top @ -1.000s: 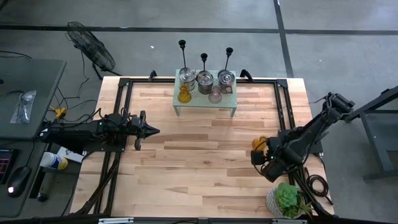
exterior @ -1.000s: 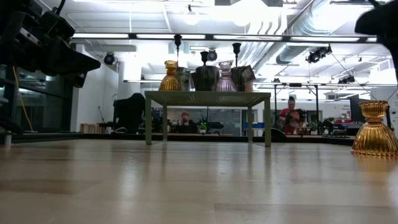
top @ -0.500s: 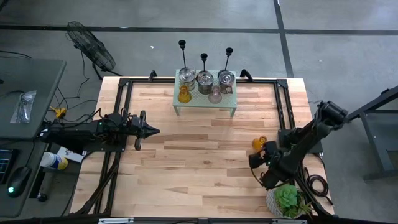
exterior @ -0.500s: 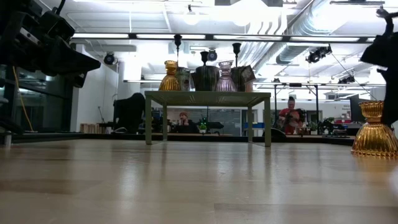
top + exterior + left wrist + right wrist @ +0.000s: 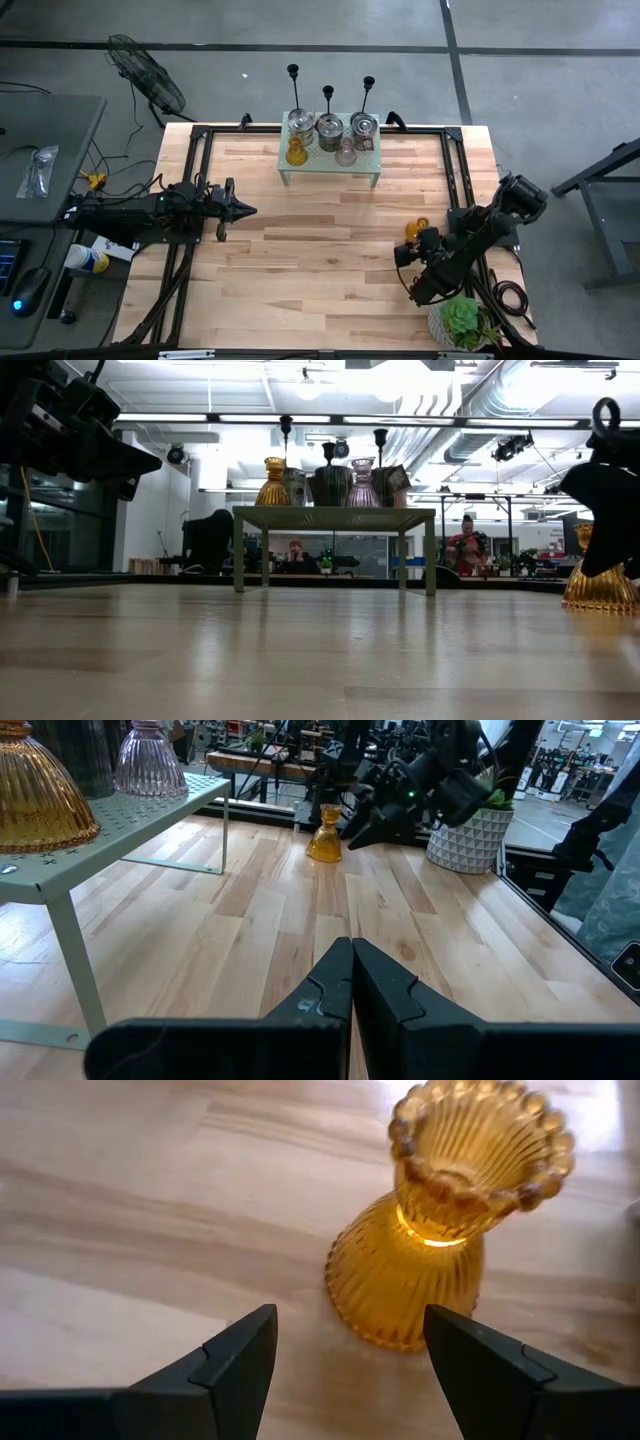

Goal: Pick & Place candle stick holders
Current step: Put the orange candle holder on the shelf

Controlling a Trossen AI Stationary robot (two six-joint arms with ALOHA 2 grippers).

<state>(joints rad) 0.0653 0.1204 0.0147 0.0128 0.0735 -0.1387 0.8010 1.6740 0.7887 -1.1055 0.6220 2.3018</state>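
Item: right gripper (image 5: 404,268), near the right front of the table (image 5: 330,270). Fingers spread wide, empty, low over the wood. The amber glass holder (image 5: 445,1220) stands upright just ahead of the fingers and off to one side of the gap, not between them.

Item: left gripper (image 5: 246,210), left side of the table, waiting. Fingers pressed together, holding nothing.

Item: three black candlesticks (image 5: 328,96), upright in a row in metal cans on the small green stand (image 5: 330,160) at the far edge, well apart from both grippers. The stand carries a second amber glass holder (image 5: 295,152), a clear pink one (image 5: 346,153) and metal cans (image 5: 329,131).

Risks, judged:
- The glass piece sits off the centre line of the open fingers; closing from here would likely catch it with one finger only and push or tip it (ribbed, flared glass, probably slick).
- The potted plant (image 5: 461,322) stands close by the arm's elbow; a wide swing could brush it.

Change against the earlier frames: the right arm has folded inward and its gripper has come down toward the table top, now partly hiding the amber piece in the low view. The left arm and everything on the stand are unchanged.
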